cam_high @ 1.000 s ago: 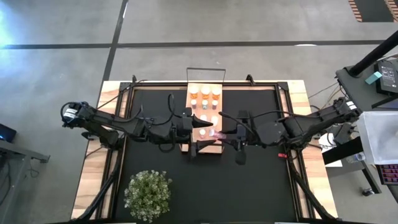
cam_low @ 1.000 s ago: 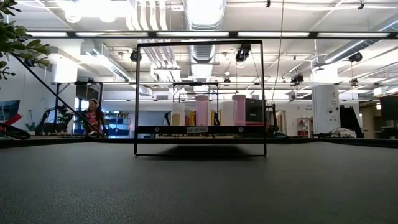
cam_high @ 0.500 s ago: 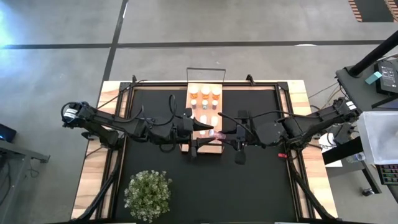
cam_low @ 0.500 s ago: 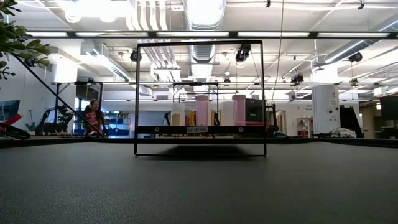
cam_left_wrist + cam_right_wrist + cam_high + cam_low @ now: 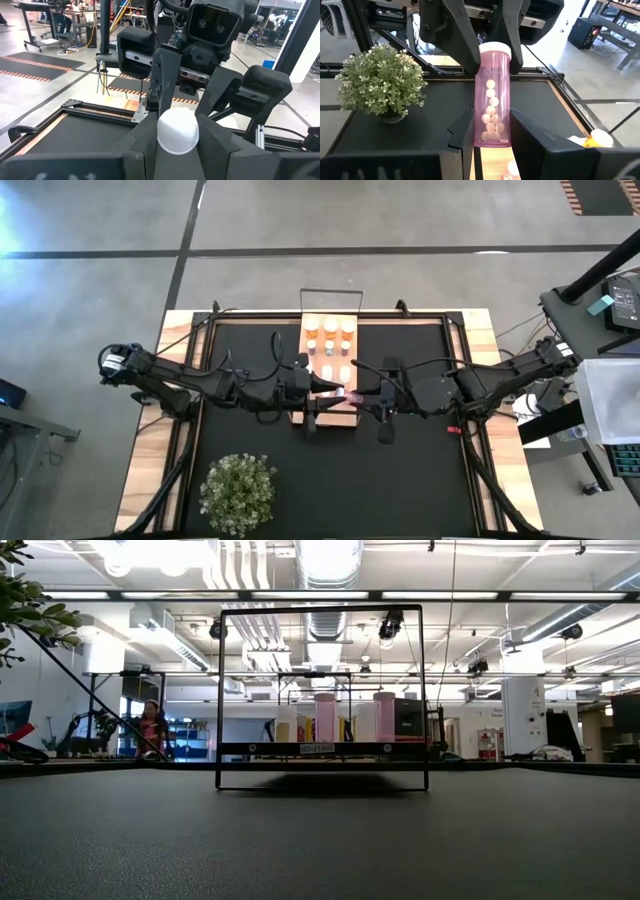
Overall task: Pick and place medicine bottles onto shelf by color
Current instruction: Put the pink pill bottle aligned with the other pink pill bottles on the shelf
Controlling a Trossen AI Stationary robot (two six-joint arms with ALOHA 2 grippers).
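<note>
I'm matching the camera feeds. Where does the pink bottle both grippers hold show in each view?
High: pink bottle over shelf, between arms.
Low: cannot tell; pink bottles appear on the shelf.
Left wrist: its white cap, centre.
Right wrist: centre, upright.
Shared landmark: plant.

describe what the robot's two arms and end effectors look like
Both arms are dark, jointed and slim, with black cables looping along them. The left end effector and the right end effector each have two chunky, angular black fingers beneath a boxy wrist block.
</note>
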